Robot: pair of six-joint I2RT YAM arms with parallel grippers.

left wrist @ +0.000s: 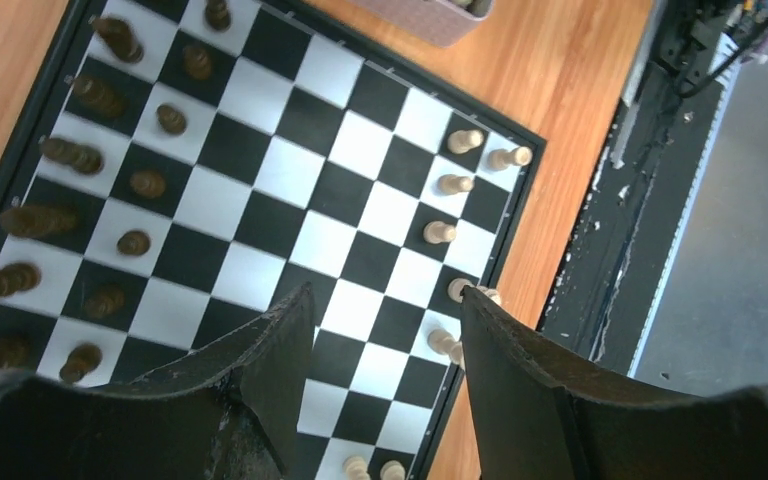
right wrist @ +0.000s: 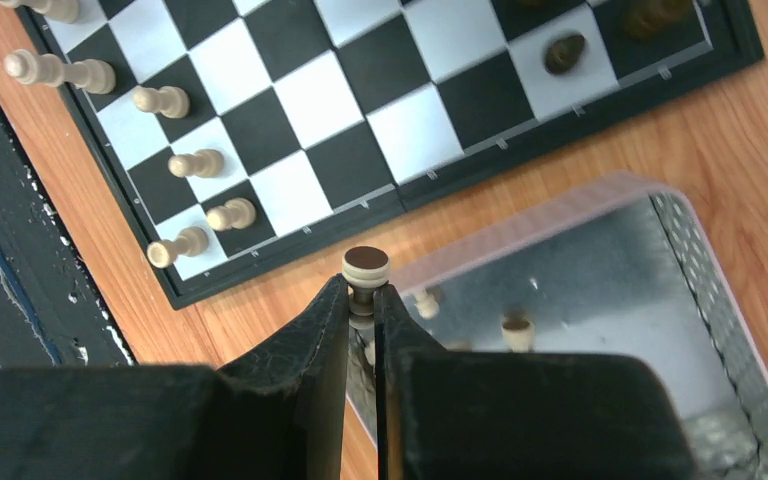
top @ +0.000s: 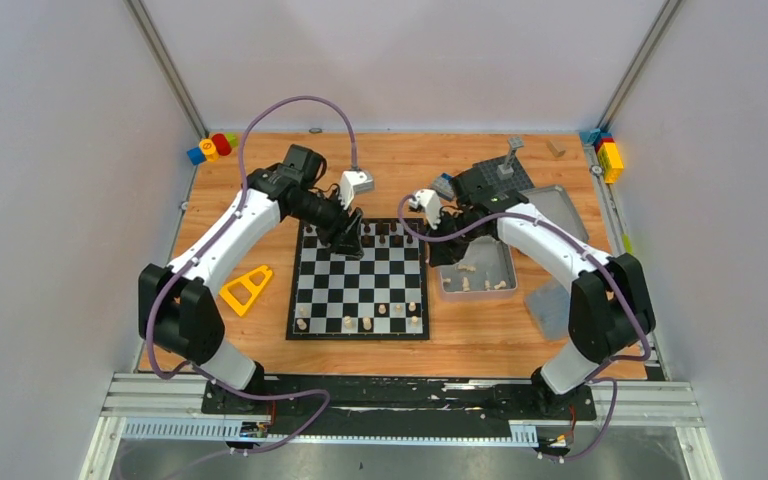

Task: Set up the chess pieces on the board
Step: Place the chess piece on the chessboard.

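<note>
The black-and-white board (top: 360, 277) lies mid-table. Dark chess pieces (top: 381, 233) fill its far rows and cream ones (top: 365, 322) stand along the near row. My left gripper (top: 346, 236) hangs over the far half of the board, open, with only bare squares between its fingers (left wrist: 270, 350). My right gripper (right wrist: 362, 295) is shut on a cream chess piece (right wrist: 365, 264), held base outward above the left rim of the metal tin (right wrist: 560, 205). More cream pieces (right wrist: 516, 331) lie inside the tin.
The tin (top: 505, 262) sits right of the board, its lid (top: 560, 208) behind it. A grey studded plate (top: 495, 180) is at the back, a yellow triangular part (top: 246, 290) left of the board, and coloured bricks (top: 212, 147) in the back corners.
</note>
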